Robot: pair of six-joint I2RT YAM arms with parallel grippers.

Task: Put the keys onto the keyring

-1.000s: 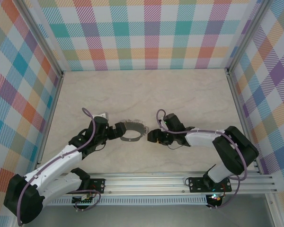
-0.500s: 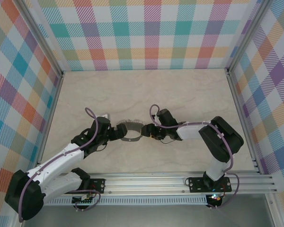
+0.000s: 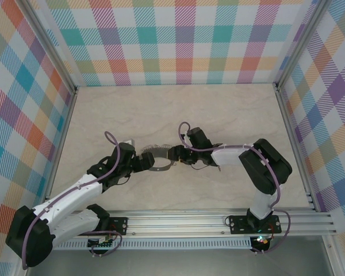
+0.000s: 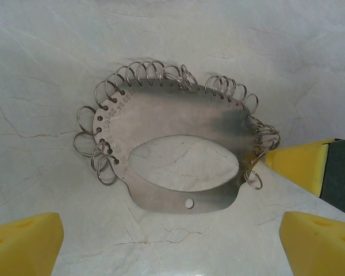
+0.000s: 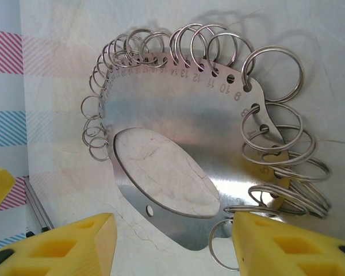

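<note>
While the keyring [image 4: 178, 118] lies flat on the table [image 3: 230, 115] between the two tools, the job looks barely begun: whether the key already hangs among its wire loops [image 5: 273, 72] I cannot tell, the tangle beside the right gripper's [image 5: 167, 247] pad [image 5: 287, 247] being too crowded. The left gripper [image 4: 172, 241] stands wide apart just short of the plate's near edge, gripping nothing; the right one, half apart, straddles the opposite edge, one pad touching loops, not clamped. Those loops are the only holders, most of them plainly bare
</note>
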